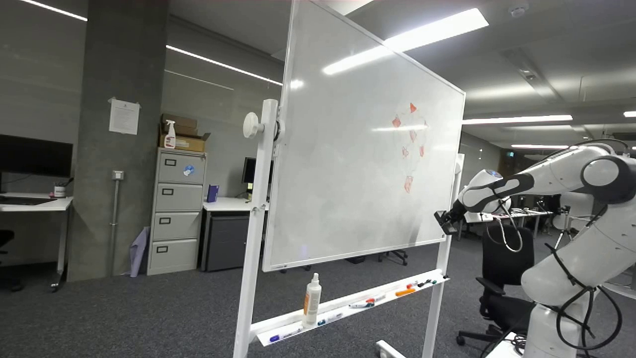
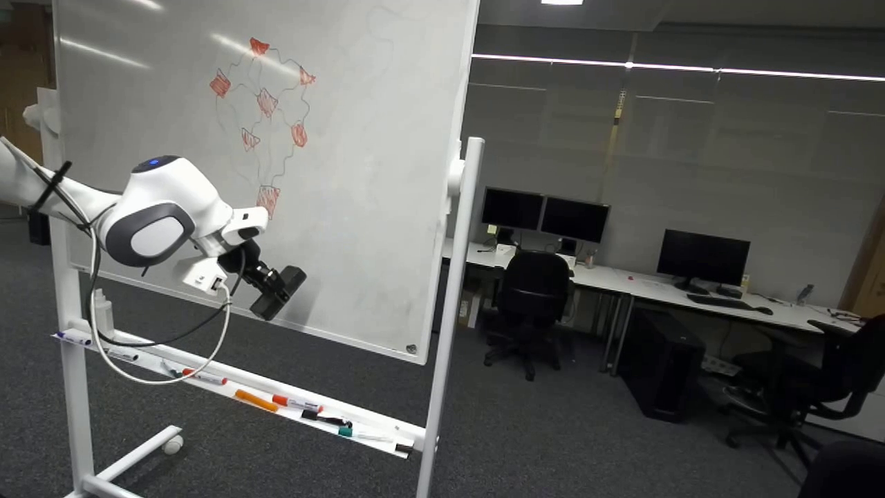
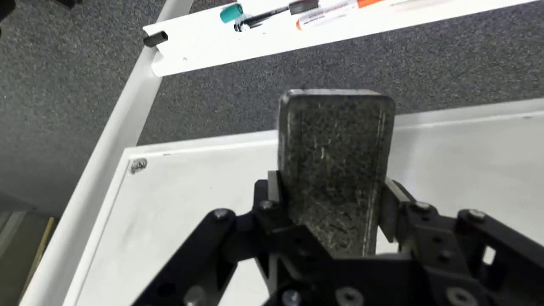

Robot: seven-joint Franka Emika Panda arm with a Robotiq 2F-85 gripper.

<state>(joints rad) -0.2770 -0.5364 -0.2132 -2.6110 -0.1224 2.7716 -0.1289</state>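
The block (image 3: 335, 163) between the black jaws is mottled in dark grey and black and flecked with paler grey. The arm (image 2: 185, 194) is finished in white and dark grey. The greyish-white whiteboard (image 1: 343, 164) is patterned with red hatched shapes (image 2: 267, 102). On the white tray (image 3: 204, 46), an orange marker (image 2: 256, 400), a teal cap (image 3: 231, 13) and a blue cap (image 1: 274, 338) are seen. The carpet (image 1: 149, 318) is speckled dark grey; the far filing cabinet (image 1: 179, 214), coloured pale grey, is marked with a blue sticker (image 1: 189, 170).
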